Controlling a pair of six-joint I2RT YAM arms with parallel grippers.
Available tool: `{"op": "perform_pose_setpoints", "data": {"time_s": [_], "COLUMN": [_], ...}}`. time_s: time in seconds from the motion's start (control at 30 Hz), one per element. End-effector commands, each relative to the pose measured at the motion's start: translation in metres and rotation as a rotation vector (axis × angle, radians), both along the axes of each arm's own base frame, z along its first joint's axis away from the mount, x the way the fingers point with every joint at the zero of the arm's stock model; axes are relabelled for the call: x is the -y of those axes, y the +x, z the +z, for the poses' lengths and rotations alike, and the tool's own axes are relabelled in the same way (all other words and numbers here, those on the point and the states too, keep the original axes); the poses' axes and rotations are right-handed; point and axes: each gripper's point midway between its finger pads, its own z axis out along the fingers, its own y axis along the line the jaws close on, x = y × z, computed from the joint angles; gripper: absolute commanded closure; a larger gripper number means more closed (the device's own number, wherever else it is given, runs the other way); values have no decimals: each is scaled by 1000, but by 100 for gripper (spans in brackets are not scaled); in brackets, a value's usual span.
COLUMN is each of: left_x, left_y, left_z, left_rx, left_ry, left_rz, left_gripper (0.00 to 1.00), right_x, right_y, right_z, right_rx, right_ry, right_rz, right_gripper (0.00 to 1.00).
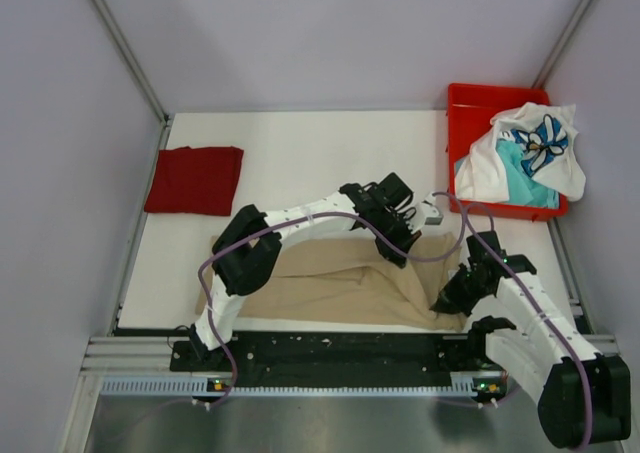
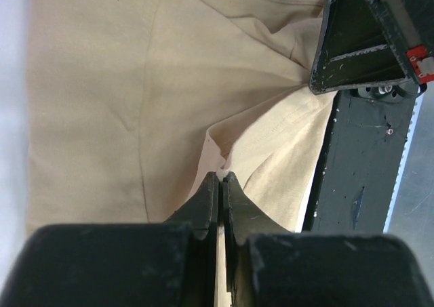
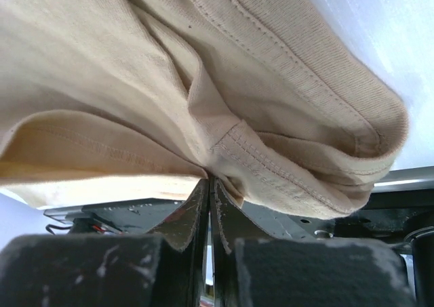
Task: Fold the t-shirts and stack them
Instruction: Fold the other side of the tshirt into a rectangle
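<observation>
The tan t-shirt [image 1: 330,283] lies spread near the table's front edge. My left gripper [image 1: 400,248] is shut on a fold of it [image 2: 224,159] near its right middle. My right gripper [image 1: 447,298] is shut on its hemmed edge [image 3: 271,159] at the front right corner. The dark red t-shirt [image 1: 195,179] lies folded at the far left. The white t-shirt with blue print [image 1: 530,153] and the teal t-shirt [image 1: 520,178] sit crumpled in the red bin [image 1: 470,101].
The red bin stands at the back right corner. Grey walls close in on the table at left, back and right. A black rail [image 1: 340,348] runs along the front edge by the arm bases.
</observation>
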Motion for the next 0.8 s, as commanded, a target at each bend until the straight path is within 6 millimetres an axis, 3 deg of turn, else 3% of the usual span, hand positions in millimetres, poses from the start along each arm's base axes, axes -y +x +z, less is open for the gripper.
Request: {"op": "perform_pose_setpoints", "data": {"time_s": [0.0, 0.13, 0.27, 0.4, 0.57, 0.77], "left_x": [2, -1, -7, -18, -36, -43], "left_y": [-2, 1, 9, 30, 62, 74], "left_z": [20, 24, 13, 6, 0, -16], "left_rx": [14, 8, -10, -33, 8, 15], "left_ry": [-54, -69, -47, -47, -24, -9], "left_rz": [19, 111, 212, 346, 493, 544], "left_gripper": [100, 100, 100, 100, 100, 100], "right_x": [2, 11, 8, 17, 21, 9], "right_y": [20, 44, 75, 105, 126, 145], "right_z": [20, 37, 39, 43, 44, 43], "right_rx": [93, 179, 245, 316, 359, 413], "right_ry": [-16, -81, -82, -152, -195, -142], "right_rz": [9, 15, 36, 68, 111, 133], "right_gripper": [100, 100, 100, 100, 100, 100]}}
